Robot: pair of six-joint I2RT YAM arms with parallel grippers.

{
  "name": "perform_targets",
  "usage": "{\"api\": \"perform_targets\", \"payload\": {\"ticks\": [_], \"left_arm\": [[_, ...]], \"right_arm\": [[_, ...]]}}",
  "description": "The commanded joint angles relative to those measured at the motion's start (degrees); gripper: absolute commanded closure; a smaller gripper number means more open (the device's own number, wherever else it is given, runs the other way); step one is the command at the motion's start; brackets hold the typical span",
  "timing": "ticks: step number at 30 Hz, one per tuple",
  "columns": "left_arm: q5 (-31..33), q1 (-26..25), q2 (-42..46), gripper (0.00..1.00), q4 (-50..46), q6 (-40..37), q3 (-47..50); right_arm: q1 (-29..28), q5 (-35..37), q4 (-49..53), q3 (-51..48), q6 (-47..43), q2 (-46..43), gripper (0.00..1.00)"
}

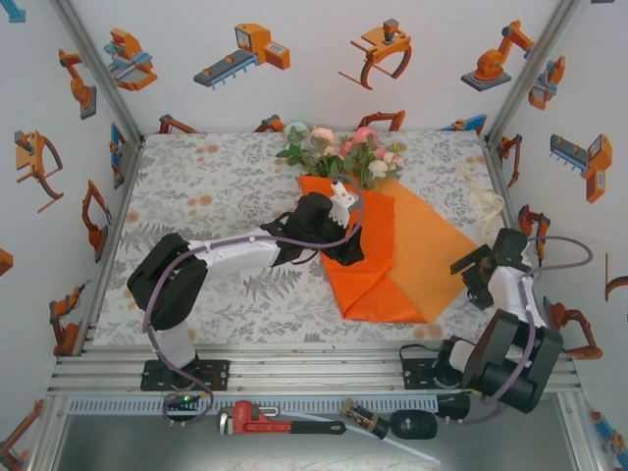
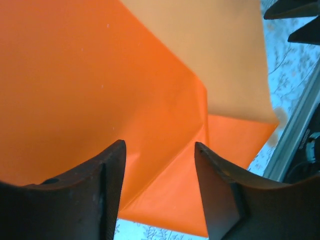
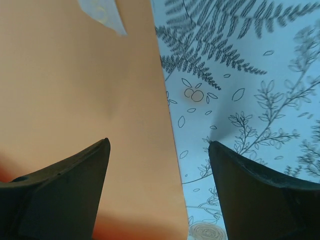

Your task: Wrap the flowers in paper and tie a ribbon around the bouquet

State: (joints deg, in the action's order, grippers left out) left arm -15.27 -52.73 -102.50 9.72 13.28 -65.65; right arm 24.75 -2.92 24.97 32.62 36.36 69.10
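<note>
Looking from above: the left gripper (image 1: 345, 245) hangs over the folded paper (image 1: 422, 257), its fingers spread and empty. The right gripper (image 1: 469, 267) sits just off the sheet's right edge, also spread and holding nothing.
Flowers: the flowers (image 1: 348, 152) lie on the far side of the left gripper, with the blooms past the sheet's top corner. The stems are out of sight, probably under the fold.
Ribbon: the ribbon (image 1: 486, 206) is bunched beyond the right gripper, apart from the paper.
Left wrist view: the jaws stand apart with the paper directly below. A folded flap's crease runs off ahead of the fingertips, and the paler underside shows beyond it.
Right wrist view: the jaws stand apart. The sheet's edge lies under one finger and the tablecloth (image 3: 250, 75) under the other.
Risk: neither gripper is pinning the fold, so the flap could spring open and let the stems roll out.
Risk at the edge: a pinch here could catch the cloth along with the thin sheet and crumple or tear it.
Top view alone: it places the blooms and the ribbon.
Wrist views alone: these show how flat the paper's edge lies.
</note>
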Motion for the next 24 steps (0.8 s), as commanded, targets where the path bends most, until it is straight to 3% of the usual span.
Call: {"api": "perform_targets", "payload": {"ticks": [1,5,10,16,24], "left_arm": [[-2.7,0.2,3.5,0.26,3.8,-4.1,-0.1],[-3.7,0.2,3.4,0.14,5.5,-3.5,0.7],[-3.0,0.2,2.8,0.12,5.9,-2.8,0.8],[-2.7,0.3,1.7,0.12,7.4,-1.4,0.8],[-3.1,0.3,-1.0,0.11,5.4,-0.1,-0.6]], "right_arm": [[0.6,-2.9,-3.5,-0.5,-0.5,2.5,0.29],[0.5,-5.0,-5.8,-1.8,0.1,4.8,0.3],[0.4,-14.5,-11.0,-4.1,2.7,5.2,0.35],[-3.3,-26.6,-16.5,-4.5,8.7,-0.6,0.31],[-6.8,-25.5,-13.9,-6.1,11.7,-14.0,0.26]]}}
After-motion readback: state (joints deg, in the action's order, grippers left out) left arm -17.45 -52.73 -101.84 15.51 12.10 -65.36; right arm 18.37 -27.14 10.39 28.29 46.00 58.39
